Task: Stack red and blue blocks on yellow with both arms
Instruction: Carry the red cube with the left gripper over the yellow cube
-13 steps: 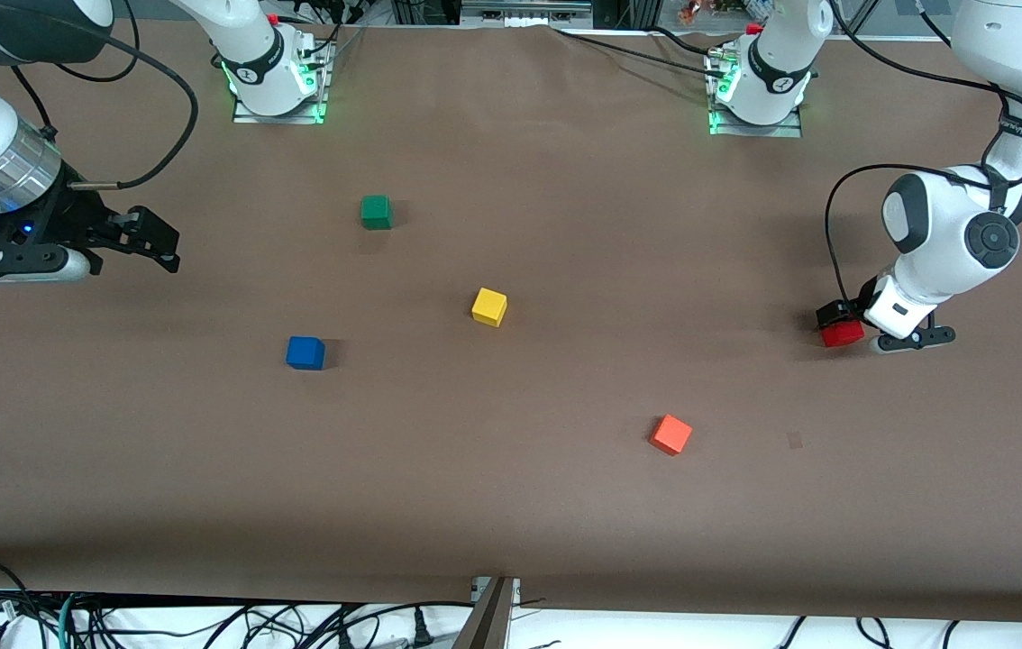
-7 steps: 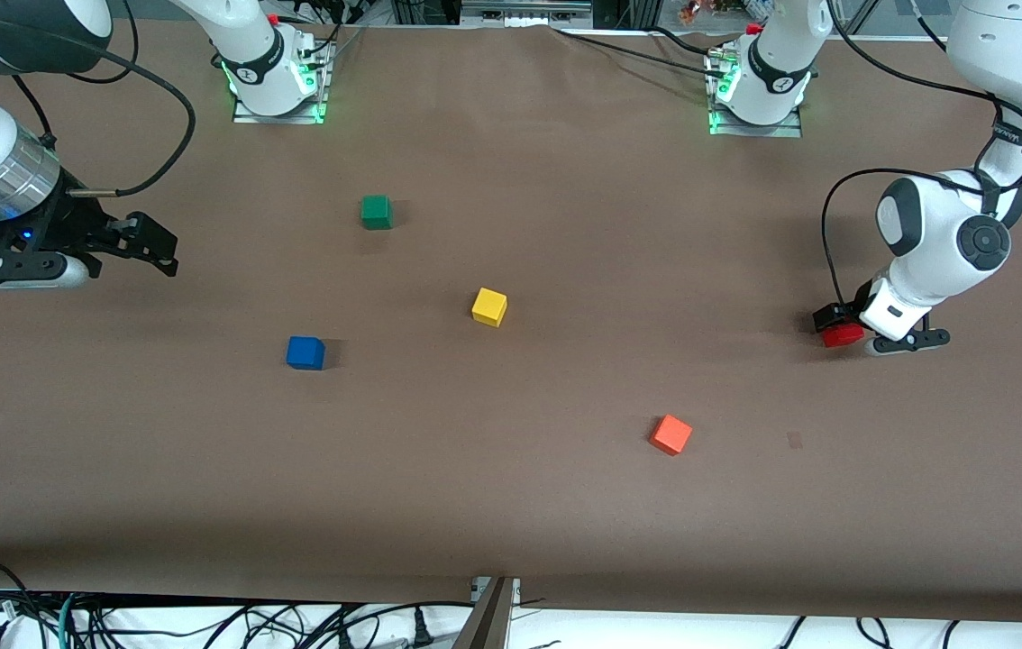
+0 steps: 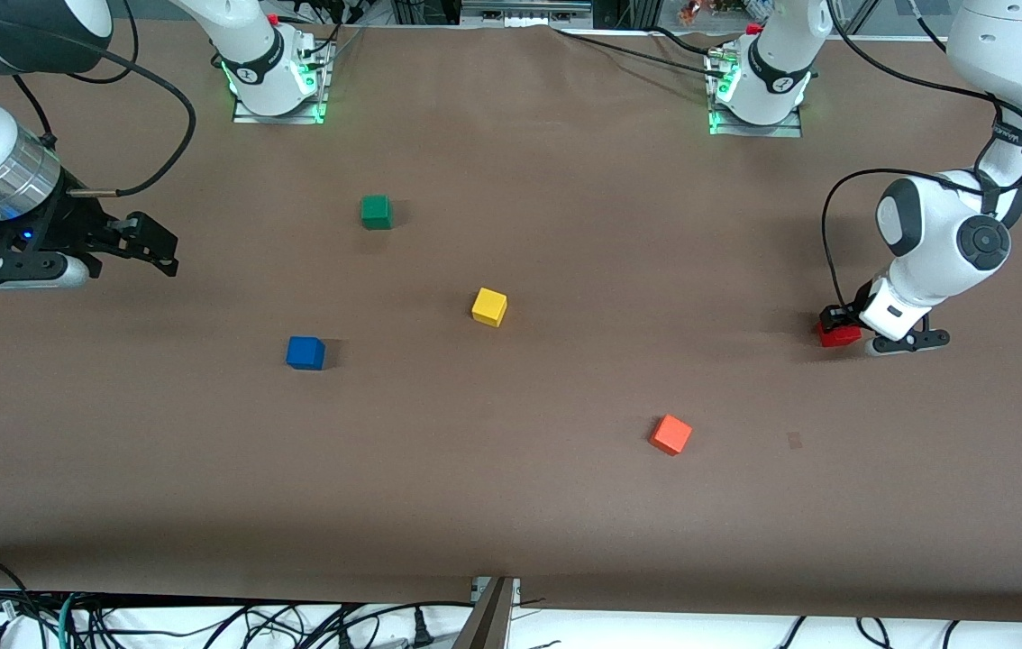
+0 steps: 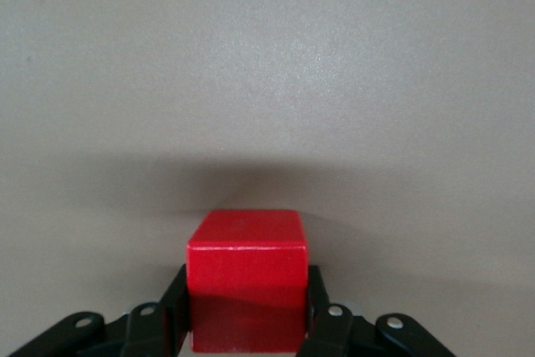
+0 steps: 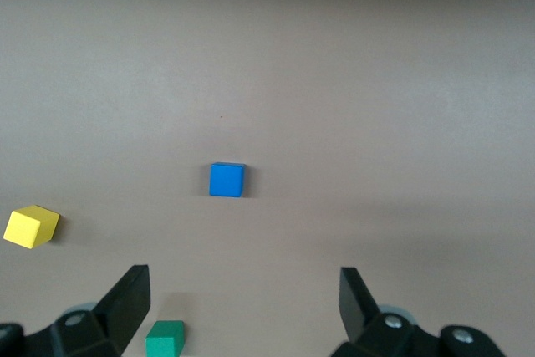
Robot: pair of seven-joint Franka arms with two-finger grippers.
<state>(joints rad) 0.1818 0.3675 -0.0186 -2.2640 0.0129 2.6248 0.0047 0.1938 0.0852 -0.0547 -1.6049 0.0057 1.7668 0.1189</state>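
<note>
The red block [image 3: 839,336] is at the left arm's end of the table. My left gripper [image 3: 837,324] is down on it, and in the left wrist view the fingers [image 4: 321,303] press both sides of the red block [image 4: 247,240], low at the table. The blue block [image 3: 305,352] lies toward the right arm's end, and the yellow block [image 3: 489,306] lies near the middle. My right gripper [image 3: 155,245] hangs open and empty over the right arm's end. The right wrist view shows the right gripper [image 5: 242,286], the blue block [image 5: 226,180] and the yellow block [image 5: 32,226].
A green cube [image 3: 376,212] lies farther from the front camera than the yellow block and also shows in the right wrist view [image 5: 165,339]. An orange cube [image 3: 671,434] lies nearer to the front camera, between the yellow and red blocks. The arm bases stand along the table's edge.
My left gripper has come lower over the red block, which now shows less under it. My right gripper shifted slightly and then held still, open.
</note>
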